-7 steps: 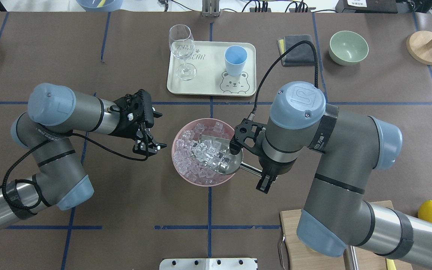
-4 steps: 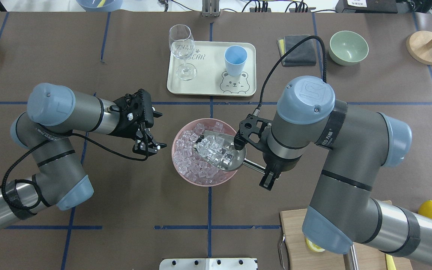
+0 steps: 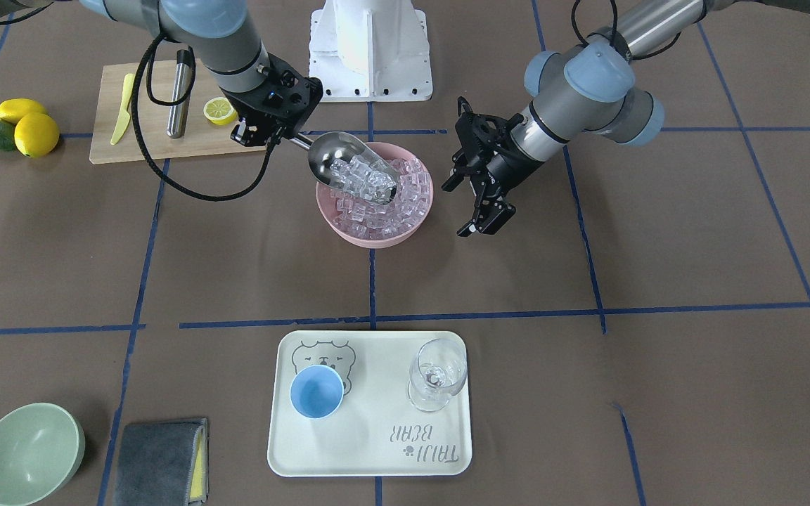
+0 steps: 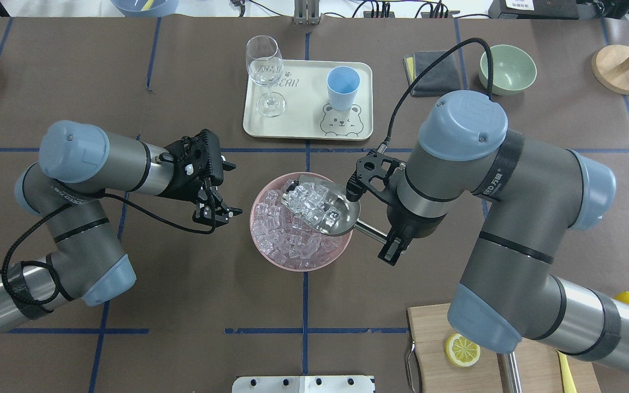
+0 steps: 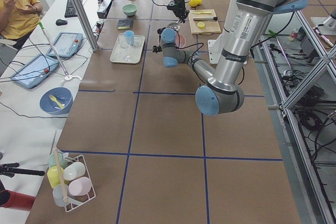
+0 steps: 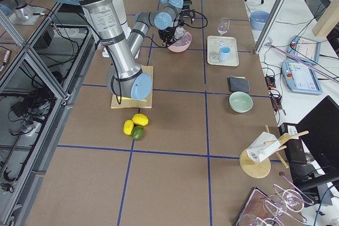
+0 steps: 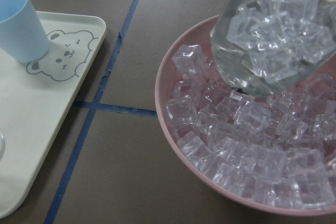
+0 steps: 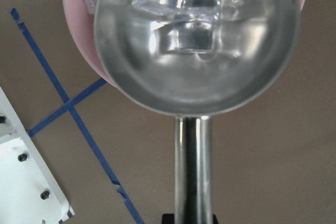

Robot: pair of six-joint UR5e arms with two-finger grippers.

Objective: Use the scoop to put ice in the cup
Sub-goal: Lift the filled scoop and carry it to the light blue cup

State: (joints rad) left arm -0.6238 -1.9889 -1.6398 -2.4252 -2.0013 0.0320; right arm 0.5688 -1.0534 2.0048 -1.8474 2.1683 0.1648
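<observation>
Overhead exterior: right pincer (image 4: 390, 246) is clamped on the rod handle of the scoop (image 4: 325, 213), its trough heaped with ice (image 4: 308, 197) and held over the pink bowl (image 4: 298, 268). Left pincer (image 4: 219, 214) is spread and holds nothing, at 9 o'clock of the bowl. Cup (image 4: 343, 87) stands upright on the tray (image 4: 303, 125), at roughly 12 to 1 o'clock from the bowl, and looks empty. Risks (my judgement): the heaped cubes could slide off the open lip if the trough dips in transit. The cup mouth is narrower than the scoop, so a fast tip would scatter ice over the tray. The light cup could topple if nudged. Wine glass (image 4: 263, 71) stands at 9 o'clock of the cup, within a careless swing. Bench (image 4: 129, 82) is covered in brown sheet with a blue tape grid. Cutting board (image 4: 429, 349) with lemon half (image 4: 462, 350) is at 5 o'clock, green bowl (image 4: 508, 69) at 2 o'clock. A person (image 5: 16, 3) sits at a side desk.
</observation>
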